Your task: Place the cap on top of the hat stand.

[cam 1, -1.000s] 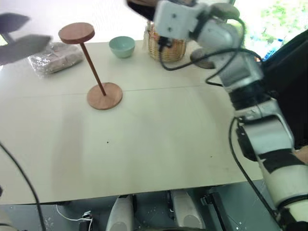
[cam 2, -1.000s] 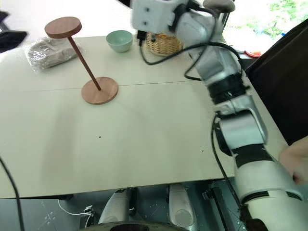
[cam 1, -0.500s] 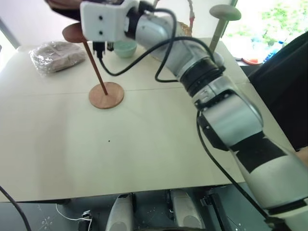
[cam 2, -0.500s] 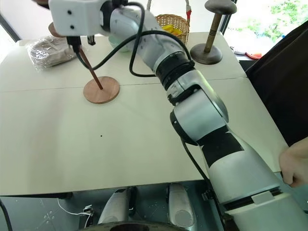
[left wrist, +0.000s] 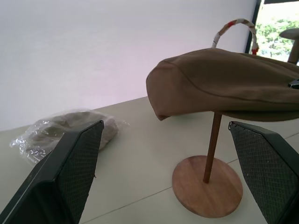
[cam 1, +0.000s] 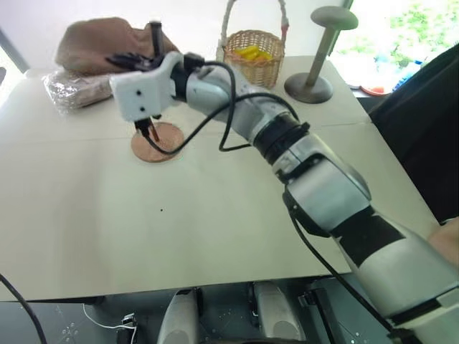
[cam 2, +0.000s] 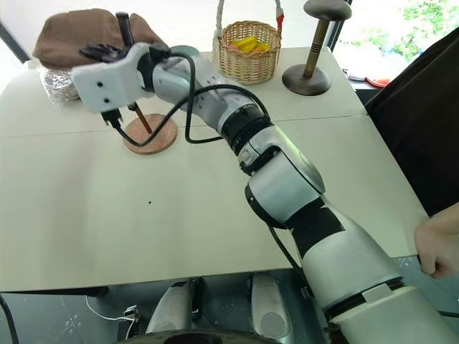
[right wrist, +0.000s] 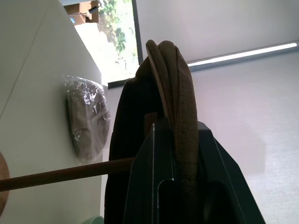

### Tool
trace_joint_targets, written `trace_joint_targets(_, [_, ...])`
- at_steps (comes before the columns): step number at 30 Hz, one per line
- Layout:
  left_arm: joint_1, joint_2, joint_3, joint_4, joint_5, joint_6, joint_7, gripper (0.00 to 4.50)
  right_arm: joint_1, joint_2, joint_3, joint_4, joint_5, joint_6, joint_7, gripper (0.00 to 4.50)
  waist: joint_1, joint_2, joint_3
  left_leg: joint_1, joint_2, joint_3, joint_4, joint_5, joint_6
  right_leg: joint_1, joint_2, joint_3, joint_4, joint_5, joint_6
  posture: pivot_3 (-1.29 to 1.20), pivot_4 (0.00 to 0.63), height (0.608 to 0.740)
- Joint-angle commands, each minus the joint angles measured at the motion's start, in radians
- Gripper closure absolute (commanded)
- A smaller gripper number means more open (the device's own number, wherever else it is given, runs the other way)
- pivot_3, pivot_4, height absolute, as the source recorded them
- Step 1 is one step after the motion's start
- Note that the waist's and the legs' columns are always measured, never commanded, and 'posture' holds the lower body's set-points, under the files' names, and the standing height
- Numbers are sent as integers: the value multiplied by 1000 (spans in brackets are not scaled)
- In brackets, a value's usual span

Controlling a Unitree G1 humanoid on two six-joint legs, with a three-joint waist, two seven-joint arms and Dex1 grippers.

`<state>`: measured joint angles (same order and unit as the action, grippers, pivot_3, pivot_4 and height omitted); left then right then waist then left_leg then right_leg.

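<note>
Your right gripper (cam 2: 123, 32) is clamped shut on the rim of the cap (cam 2: 79, 36), which now sits directly over the hat stand (left wrist: 212, 154), its long axis about level above the rod. Half a second ago that arm was higher with the disc still visible; now the cap hides it. Your left gripper (left wrist: 173, 177) is wide open, empty, facing the stand.

A pale table (cam 2: 215, 215) carries the hat stand (cam 2: 150, 135) near its far left corner, beside a plastic-wrapped bundle (cam 1: 72, 89). A wicker basket (cam 2: 248, 54) and a grey stand (cam 2: 307, 77) stand along the far edge.
</note>
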<state>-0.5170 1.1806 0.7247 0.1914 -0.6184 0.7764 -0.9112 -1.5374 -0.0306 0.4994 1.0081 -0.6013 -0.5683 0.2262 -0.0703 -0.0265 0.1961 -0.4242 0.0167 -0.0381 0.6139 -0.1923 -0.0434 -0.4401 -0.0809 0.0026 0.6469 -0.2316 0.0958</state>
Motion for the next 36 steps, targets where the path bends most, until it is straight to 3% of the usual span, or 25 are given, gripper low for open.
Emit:
trace_joint_targets(1, [-18, 20, 0, -9, -15, -22, -8, 0, 18, -2, 8, -94, -3, -3, 16, 4480, -1, 0, 0, 0, 0, 0, 0, 0, 0, 0, 0, 0, 0, 0, 0, 0, 150, 740])
trace_joint_targets(9, [-5, 37, -71, -92, -68, 29, -80, 0, 32, 16, -18, -62, 25, 47, 56, 4480, 0, 0, 0, 0, 0, 0, 0, 0, 0, 0, 0, 0, 1, 0, 0, 0, 150, 740])
trace_joint_targets(12, [-1, 32, -85, -98, -63, 20, -86, 0, 37, 30, -36, -69, 56, 66, 76, 3249, 0, 0, 0, 0, 0, 0, 0, 0, -1, 0, 0, 0, 1, 0, 0, 0, 150, 740])
trace_joint_targets(15, [-9, 29, -95, -111, -74, 31, -95, 0, 59, 24, -29, -126, 66, 76, 110, 1588, -1, 0, 0, 0, 0, 0, 0, 0, -1, 0, 0, 0, 1, 0, 0, 0, 150, 740])
trace_joint_targets(17, [-11, 31, -107, -125, -84, 37, -107, 0, 96, 13, -36, -197, 98, 86, 167, 718, 0, 0, 0, 0, 0, 0, 0, 0, -1, 0, 0, 0, 1, 0, 0, 0, 150, 740])
trace_joint_targets(29, [-83, 72, -269, -262, -127, 32, -207, 0, 432, -220, -127, -812, 304, 307, 499, 718, 9, -1, 0, 0, 0, 0, 3, 1, -1, 2, 0, 0, 1, 0, 0, 0, 150, 740])
trace_joint_targets(30, [-94, 77, -285, -269, -120, 21, -216, 0, 453, -245, -152, -860, 347, 354, 537, 718, 9, -1, 0, 1, 0, 0, 3, 1, -1, 2, 0, 0, 1, 0, 0, 0, 150, 740])
trace_joint_targets(33, [-118, 93, -331, -286, -87, -28, -240, 0, 495, -319, -235, -986, 483, 515, 635, 39, 11, 0, 0, 0, 0, 0, 3, 1, -1, 2, 1, 0, 1, 0, 0, 0, 150, 740])
trace_joint_targets(36, [-130, 107, -385, -338, -29, -107, -247, 0, 512, -446, -360, -1137, 717, 876, 782, 39, 17, 0, 0, 0, 0, 0, 2, 1, -1, 2, 1, 1, 1, 0, 0, 0, 150, 740])
